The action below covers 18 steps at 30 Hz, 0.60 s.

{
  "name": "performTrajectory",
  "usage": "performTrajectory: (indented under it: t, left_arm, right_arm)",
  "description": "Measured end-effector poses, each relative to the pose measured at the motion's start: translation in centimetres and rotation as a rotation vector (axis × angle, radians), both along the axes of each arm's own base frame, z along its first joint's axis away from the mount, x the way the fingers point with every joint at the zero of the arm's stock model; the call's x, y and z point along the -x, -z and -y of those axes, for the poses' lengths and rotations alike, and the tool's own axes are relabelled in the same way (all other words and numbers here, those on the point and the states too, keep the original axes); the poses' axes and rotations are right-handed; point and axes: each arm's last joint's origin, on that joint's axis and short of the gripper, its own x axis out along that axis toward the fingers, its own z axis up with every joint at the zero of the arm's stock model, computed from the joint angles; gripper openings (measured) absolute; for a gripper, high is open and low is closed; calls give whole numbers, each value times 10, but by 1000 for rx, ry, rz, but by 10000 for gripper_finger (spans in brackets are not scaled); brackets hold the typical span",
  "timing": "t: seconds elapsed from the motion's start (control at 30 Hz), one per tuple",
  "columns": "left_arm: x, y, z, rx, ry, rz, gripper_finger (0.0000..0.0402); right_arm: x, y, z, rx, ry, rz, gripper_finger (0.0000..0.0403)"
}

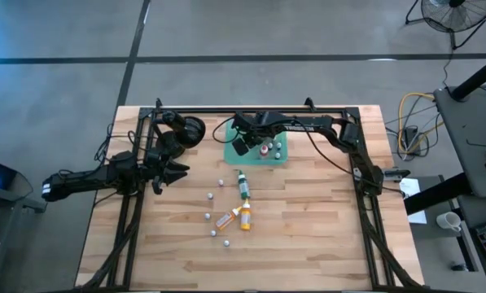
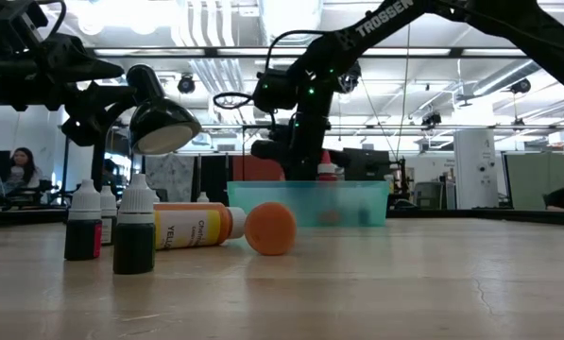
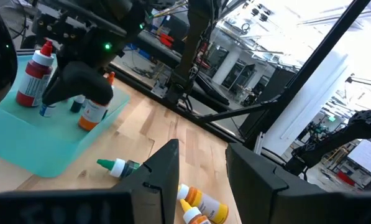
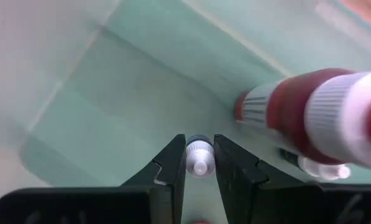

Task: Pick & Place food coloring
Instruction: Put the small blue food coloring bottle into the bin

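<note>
We judge the small slim plastic dropper bottle [image 4: 199, 155] light, rigid and slick, best pinched at its ribbed white cap. It stands inside the flat translucent green tray [image 1: 234, 155], directly between the fingers of our right gripper [image 4: 199, 163], whose jaws sit narrow and clamped on that cap, beside a red bottle [image 4: 316, 109]. Our left gripper [image 3: 201, 165] waits apart with jaws partly open and empty, above the wooden table [image 1: 324, 236] where green [image 1: 243, 185] and orange-yellow bottles [image 1: 245, 216] lie loose
</note>
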Motion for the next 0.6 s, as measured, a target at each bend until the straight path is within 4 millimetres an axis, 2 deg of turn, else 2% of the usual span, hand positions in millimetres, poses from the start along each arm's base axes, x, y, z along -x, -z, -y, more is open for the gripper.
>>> performTrajectory:
  t: [0.6]
  left_arm:
    - [0,0,0,0,0,0,106]
  right_arm:
    - [2,2,-2,-35,-54,-17,68]
